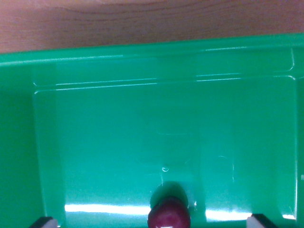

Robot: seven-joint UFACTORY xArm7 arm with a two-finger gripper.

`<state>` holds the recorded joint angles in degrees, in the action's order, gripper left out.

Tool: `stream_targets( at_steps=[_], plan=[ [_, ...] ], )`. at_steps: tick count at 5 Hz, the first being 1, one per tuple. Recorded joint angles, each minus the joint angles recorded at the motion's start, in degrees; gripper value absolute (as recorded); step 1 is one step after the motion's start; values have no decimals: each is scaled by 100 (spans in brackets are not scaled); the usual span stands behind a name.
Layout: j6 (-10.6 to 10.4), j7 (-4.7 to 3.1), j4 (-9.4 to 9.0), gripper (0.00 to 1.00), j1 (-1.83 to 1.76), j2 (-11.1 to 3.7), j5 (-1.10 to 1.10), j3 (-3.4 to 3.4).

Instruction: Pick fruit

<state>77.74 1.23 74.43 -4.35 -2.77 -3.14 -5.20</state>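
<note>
Small round dark-red fruit point(169, 213), smooth glossy skin, sitting at the bottom edge of the wrist view, roughly centred and partly cut off by the frame. It is lying inside a bright green plastic bin point(142, 71), on or just over the bin floor; contact not clear. A soft shadow is showing on the floor just above the fruit.

The hand point(154, 221) is showing only as two dark fingertips with pale inner faces, one at the wrist view's lower left point(45, 222), one at the lower right point(262, 221). They are standing wide apart, well clear of the fruit on both sides, so the hand is spread and gripping nothing.

Bin floor is flat, shiny, moulded plastic, with faint rectangular mould marks near the middle and a bright glare strip running across the bottom. Walls are rising at the wrist view's left and top, with a stepped ledge and rounded corners under the rim.

Beyond the rim at the top, a brown wood-grain bench point(142, 21) is showing, matte, with darker streaks.
</note>
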Motion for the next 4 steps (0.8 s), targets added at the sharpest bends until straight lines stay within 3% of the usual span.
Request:
stream_targets(
  at_steps=[1,2,3,4],
  plan=[
    [0,0,0,0,0,0,0,0],
    [-246,-14,-249,0,0,-46,13,9],
    [-246,-14,-249,0,0,-46,13,9],
    [-522,-30,-528,0,0,-97,28,20]
  ],
)
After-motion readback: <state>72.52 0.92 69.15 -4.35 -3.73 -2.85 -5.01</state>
